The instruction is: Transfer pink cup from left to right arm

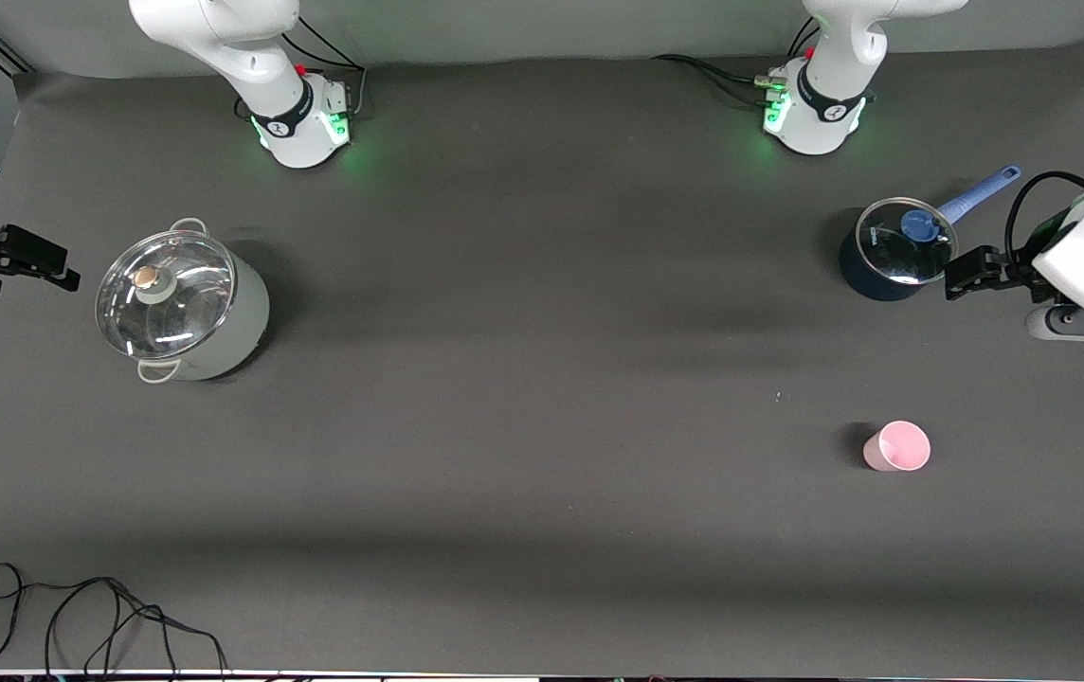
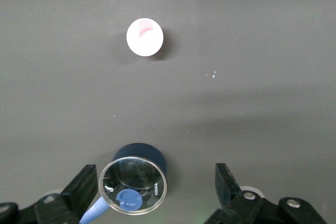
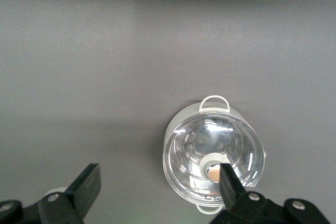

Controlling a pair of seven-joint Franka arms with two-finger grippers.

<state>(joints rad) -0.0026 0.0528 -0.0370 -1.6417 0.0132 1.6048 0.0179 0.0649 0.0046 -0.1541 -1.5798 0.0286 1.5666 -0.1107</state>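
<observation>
The pink cup [image 1: 897, 446] stands upright on the dark table toward the left arm's end, nearer to the front camera than the blue saucepan. Nothing holds it. In the left wrist view the cup [image 2: 144, 38] shows from above, well apart from the fingers. My left gripper [image 1: 964, 275] is open and empty, up in the air beside the blue saucepan; it also shows in the left wrist view [image 2: 155, 182]. My right gripper [image 1: 45, 263] is open and empty over the right arm's end of the table, beside the big pot; it also shows in the right wrist view [image 3: 158, 177].
A dark blue saucepan [image 1: 897, 248] with a glass lid and a blue handle stands at the left arm's end. A pale lidded pot [image 1: 184, 303] stands at the right arm's end. Black cables [image 1: 78, 616] lie at the table's near corner.
</observation>
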